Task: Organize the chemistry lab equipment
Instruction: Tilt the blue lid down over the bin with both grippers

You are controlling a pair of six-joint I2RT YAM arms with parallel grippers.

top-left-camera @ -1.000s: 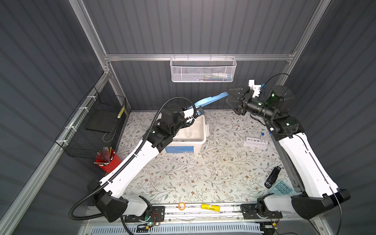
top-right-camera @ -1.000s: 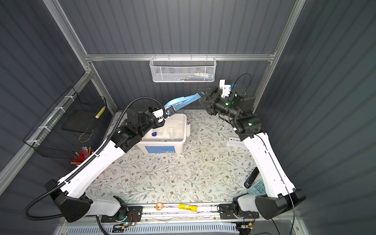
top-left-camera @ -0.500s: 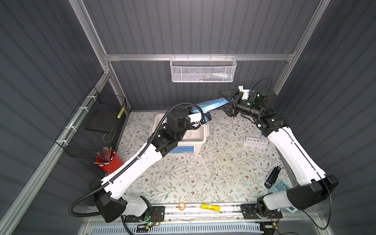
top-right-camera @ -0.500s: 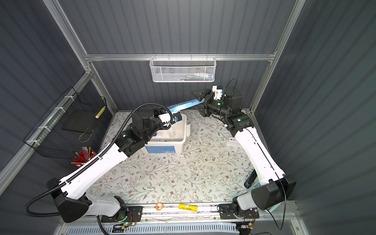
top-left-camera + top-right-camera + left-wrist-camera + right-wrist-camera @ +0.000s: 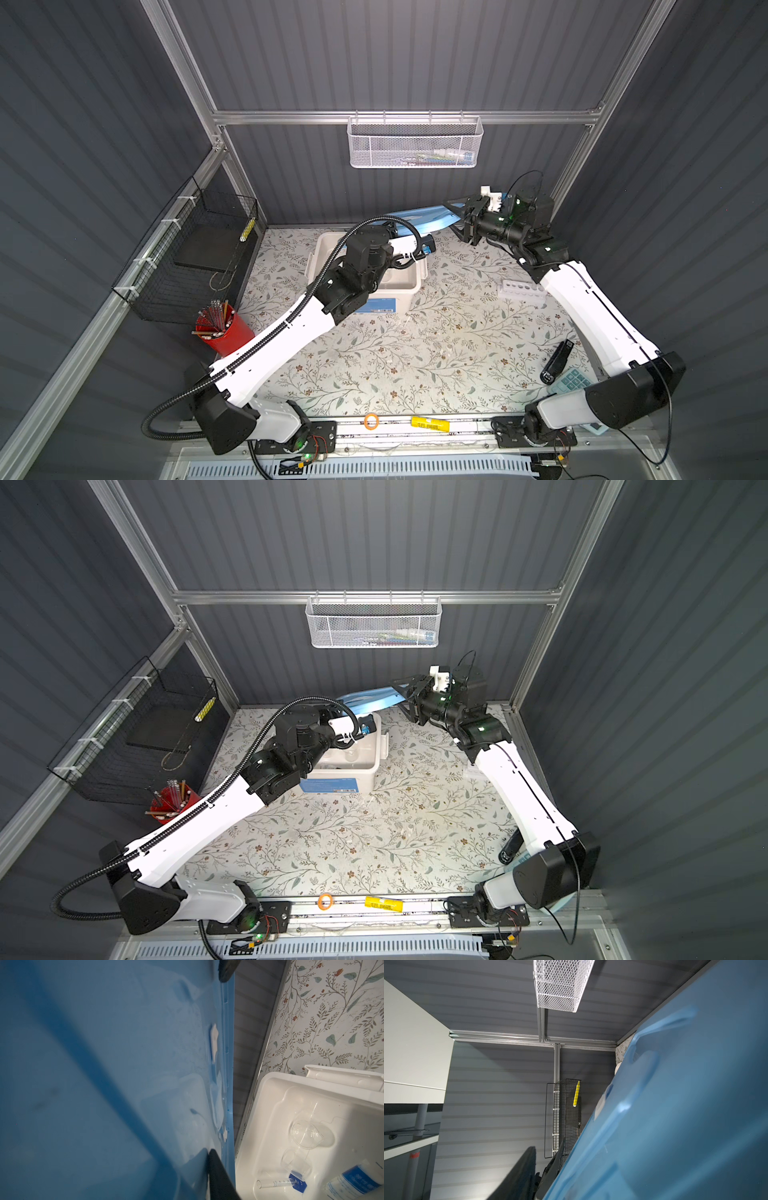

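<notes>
A blue lid [image 5: 419,218] is held aloft just behind the open white bin [image 5: 409,291], where we see small clear vessels [image 5: 305,1134] and a white blue-labelled bottle [image 5: 353,1182]. The left gripper [image 5: 216,1066] pinches one end of the lid. The right gripper [image 5: 454,217] straddles the other end, and it has not clamped yet. We fear an uneven hold could drop the lid onto the glass.

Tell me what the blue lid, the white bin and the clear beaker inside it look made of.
The blue lid: opaque plastic, glossy; pale shapes are reflected in it. The white bin: opaque moulded plastic, smooth, slight sheen, rounded corners. The clear beaker: see-through, pouring lip, bright highlights; glass or clear plastic, I cannot tell which.
</notes>
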